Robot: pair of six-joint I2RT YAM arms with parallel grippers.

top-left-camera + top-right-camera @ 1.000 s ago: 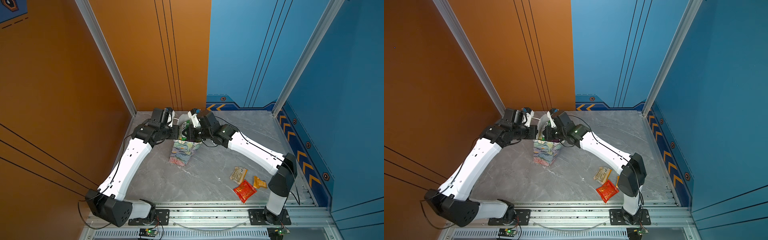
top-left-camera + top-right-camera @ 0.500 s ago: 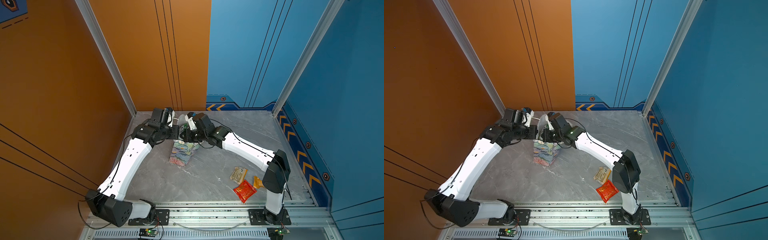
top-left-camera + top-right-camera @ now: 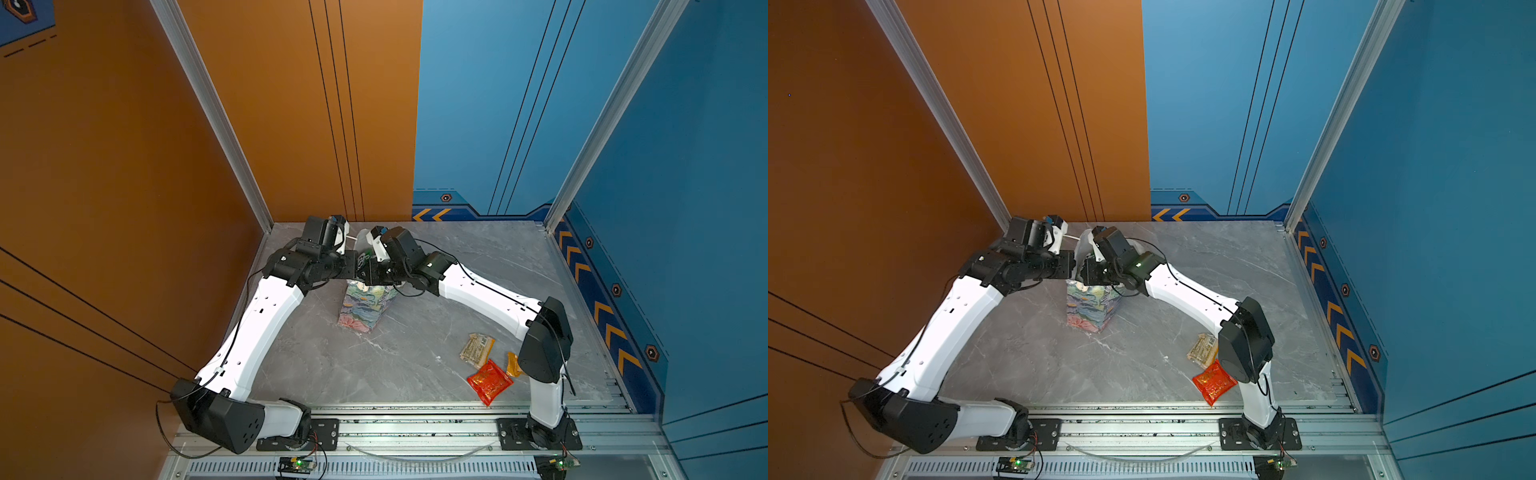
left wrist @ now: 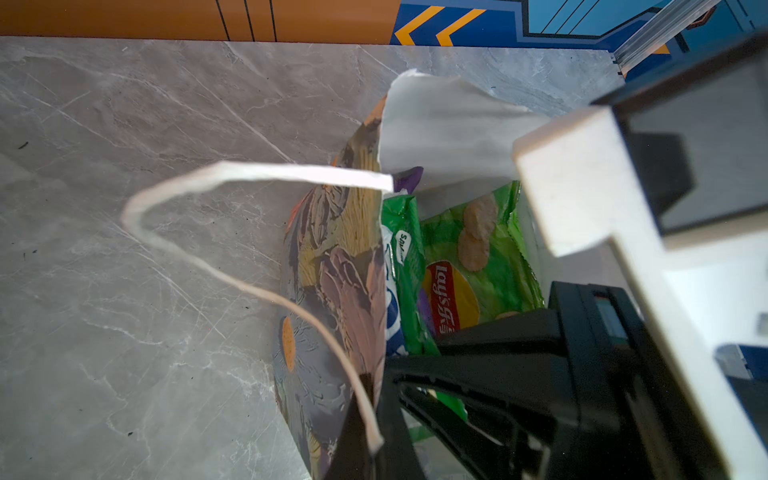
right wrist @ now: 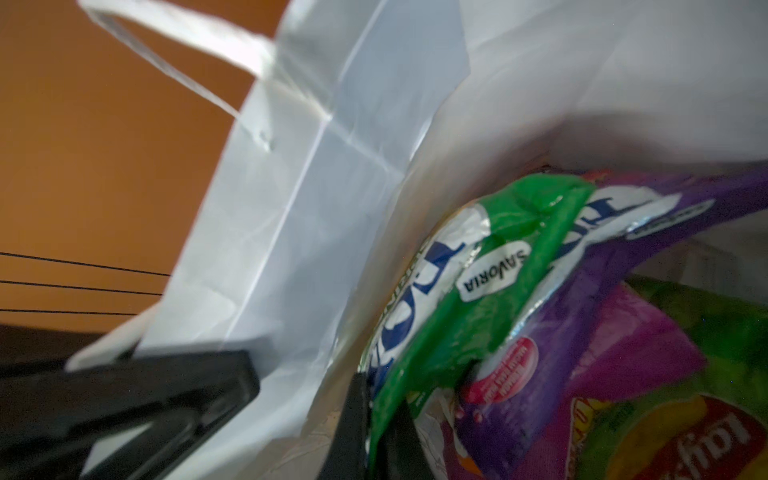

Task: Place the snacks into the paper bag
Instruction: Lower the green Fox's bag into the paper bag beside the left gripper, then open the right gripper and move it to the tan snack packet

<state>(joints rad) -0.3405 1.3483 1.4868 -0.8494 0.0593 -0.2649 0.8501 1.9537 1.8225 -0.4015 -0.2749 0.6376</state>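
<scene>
The floral paper bag [image 3: 360, 308] [image 3: 1089, 308] stands upright at the back left of the floor, mouth up. My left gripper [image 4: 374, 440] is shut on the bag's side wall at the rim, beside the white cord handle [image 4: 232, 274]. My right gripper [image 5: 379, 436] reaches down inside the bag, shut on the edge of a green Fox's packet [image 5: 490, 307]. Inside lie a green Lay's packet [image 4: 478, 266] and a purple packet [image 5: 590, 332]. A tan packet [image 3: 477, 350], a red packet [image 3: 489, 381] and an orange packet [image 3: 513, 365] lie on the floor at the front right.
The right arm's elbow [image 3: 544, 340] hangs just over the loose packets and hides part of the orange one. Orange wall panels stand close behind and left of the bag. A metal rail [image 3: 415, 428] runs along the front edge.
The right arm has swung leftward, elbow moving in, carrying its gripper and the green packet into the bag's mouth. Left arm and bag have stayed put.
</scene>
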